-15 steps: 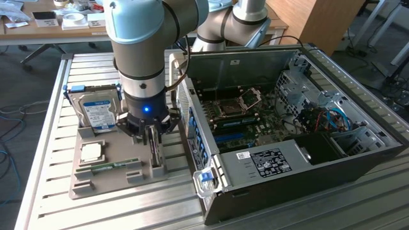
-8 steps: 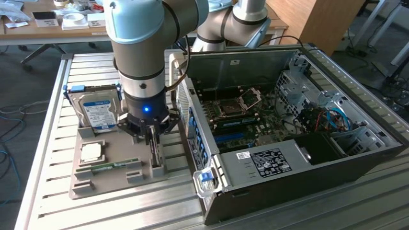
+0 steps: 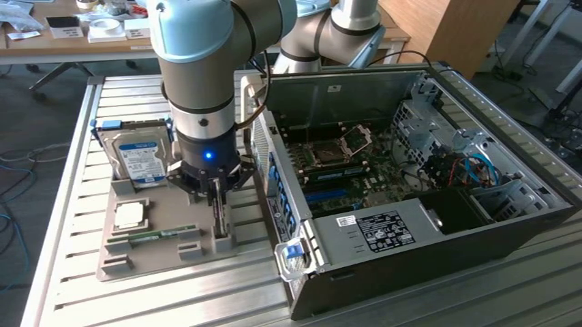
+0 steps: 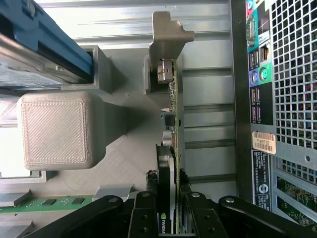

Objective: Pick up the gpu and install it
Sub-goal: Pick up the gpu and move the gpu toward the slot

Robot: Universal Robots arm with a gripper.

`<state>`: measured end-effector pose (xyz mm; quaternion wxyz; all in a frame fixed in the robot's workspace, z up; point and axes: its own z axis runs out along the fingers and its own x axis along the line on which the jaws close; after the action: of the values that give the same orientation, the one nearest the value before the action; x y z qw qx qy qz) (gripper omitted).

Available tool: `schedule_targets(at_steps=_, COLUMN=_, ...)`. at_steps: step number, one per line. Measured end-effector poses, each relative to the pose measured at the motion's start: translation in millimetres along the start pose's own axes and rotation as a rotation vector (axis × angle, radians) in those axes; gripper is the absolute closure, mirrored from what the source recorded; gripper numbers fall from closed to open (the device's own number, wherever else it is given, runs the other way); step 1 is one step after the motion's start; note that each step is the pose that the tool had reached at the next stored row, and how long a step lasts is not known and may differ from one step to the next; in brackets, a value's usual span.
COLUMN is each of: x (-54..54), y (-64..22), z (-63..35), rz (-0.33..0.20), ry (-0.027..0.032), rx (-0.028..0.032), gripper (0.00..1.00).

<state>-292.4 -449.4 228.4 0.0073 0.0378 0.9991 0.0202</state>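
Gripper (image 3: 215, 197) straddles gpu (image 4: 172, 124) from above; card on edge in tray (image 3: 155, 262) beside PC case (image 3: 409, 231), long axis parallel w/ case wall. Clamped yet? Yes.

Thin green circuit-board gpu (image 4: 171, 148) carried black cooler; boxy silver hard drive (image 3: 141, 160) at ten o'clock wore blue-white label.

**The gpu (image 3: 219, 221) stands on edge in its holder**

Thin green board (image 4: 174, 99), silvery bracket (image 4: 166, 34) at one end, black cooler (image 4: 163, 168) on one face. It sits upright on its long edge in the grey holder (image 3: 150, 248) on the worktop (image 3: 136, 300), beside the open computer case (image 3: 409, 266).
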Motion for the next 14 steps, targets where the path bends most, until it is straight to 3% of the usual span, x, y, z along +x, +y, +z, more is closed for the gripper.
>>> schedule_targets(at_steps=14, x=0.0, y=0.0, z=0.0, rz=-0.001, ry=0.0000, rx=0.0000, gripper=0.73)
